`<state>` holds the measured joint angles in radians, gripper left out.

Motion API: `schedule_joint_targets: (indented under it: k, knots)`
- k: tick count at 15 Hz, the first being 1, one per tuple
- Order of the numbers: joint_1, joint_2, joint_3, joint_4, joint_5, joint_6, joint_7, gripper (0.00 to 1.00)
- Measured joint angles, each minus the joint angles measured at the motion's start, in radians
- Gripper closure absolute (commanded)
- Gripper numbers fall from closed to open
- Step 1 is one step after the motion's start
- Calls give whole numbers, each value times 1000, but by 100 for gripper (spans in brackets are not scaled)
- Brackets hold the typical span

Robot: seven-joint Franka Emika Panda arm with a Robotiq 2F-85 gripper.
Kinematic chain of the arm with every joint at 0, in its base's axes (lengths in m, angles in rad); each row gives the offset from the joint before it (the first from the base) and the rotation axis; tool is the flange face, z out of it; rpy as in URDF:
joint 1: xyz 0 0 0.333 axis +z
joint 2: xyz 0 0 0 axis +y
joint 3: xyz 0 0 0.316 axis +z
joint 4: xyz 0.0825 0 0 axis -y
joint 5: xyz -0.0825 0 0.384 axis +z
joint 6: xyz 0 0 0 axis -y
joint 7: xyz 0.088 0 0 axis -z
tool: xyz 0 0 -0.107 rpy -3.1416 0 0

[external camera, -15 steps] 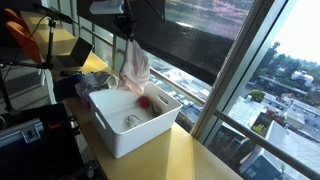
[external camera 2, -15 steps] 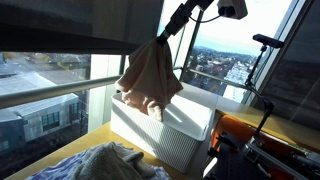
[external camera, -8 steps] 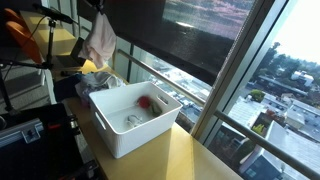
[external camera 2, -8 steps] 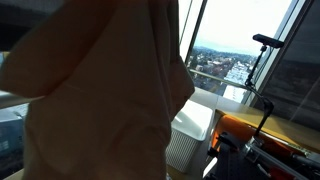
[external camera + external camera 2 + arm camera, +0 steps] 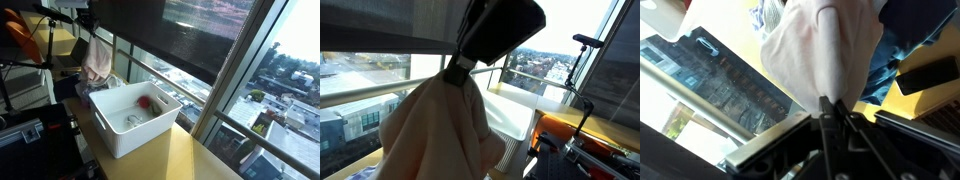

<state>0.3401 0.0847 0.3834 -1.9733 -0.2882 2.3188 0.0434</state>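
My gripper [image 5: 832, 103] is shut on a pale pink cloth [image 5: 820, 45], pinching its top so that it hangs in loose folds. In an exterior view the cloth [image 5: 97, 57] dangles from the gripper [image 5: 91, 32] to the left of a white bin [image 5: 112, 137], beyond its far corner and apart from it. Close to the camera in an exterior view, the cloth [image 5: 435, 130] fills the lower middle under the dark gripper [image 5: 456, 71] and hides much of the bin [image 5: 518, 120]. A red object [image 5: 147, 100] and a grey item [image 5: 133, 121] lie in the bin.
The bin stands on a yellow table [image 5: 195, 160] beside tall windows [image 5: 215, 75] with a metal rail. Crumpled blue fabric [image 5: 892, 50] lies under the hanging cloth on the yellow surface. Tripods and dark equipment [image 5: 25, 70] stand at the left.
The arm has carried the cloth from above the bin out past its far side and towards the close exterior camera. The cloth hangs a little lower than half a second ago.
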Motion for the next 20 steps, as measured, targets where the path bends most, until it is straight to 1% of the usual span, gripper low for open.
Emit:
schedule_joint_targets:
  k: [3, 5, 7, 9, 12, 15, 18, 20]
  knots:
    - [-5, 27, -30, 0, 1, 0, -1, 42]
    - [-26, 22, -64, 0, 3, -1, -8, 27]
    - [-66, 14, -111, -2, 3, -1, -25, 12]
    - [-120, 9, -166, -12, 0, 0, -47, 0]
    - [-202, 25, -251, -54, -18, 36, -75, 0]
    - [-266, 99, -319, -112, -40, 144, -94, 0]
    - [-299, 214, -361, -135, -40, 246, -100, 0]
    - [-306, 290, -373, -128, -39, 295, -100, 0]
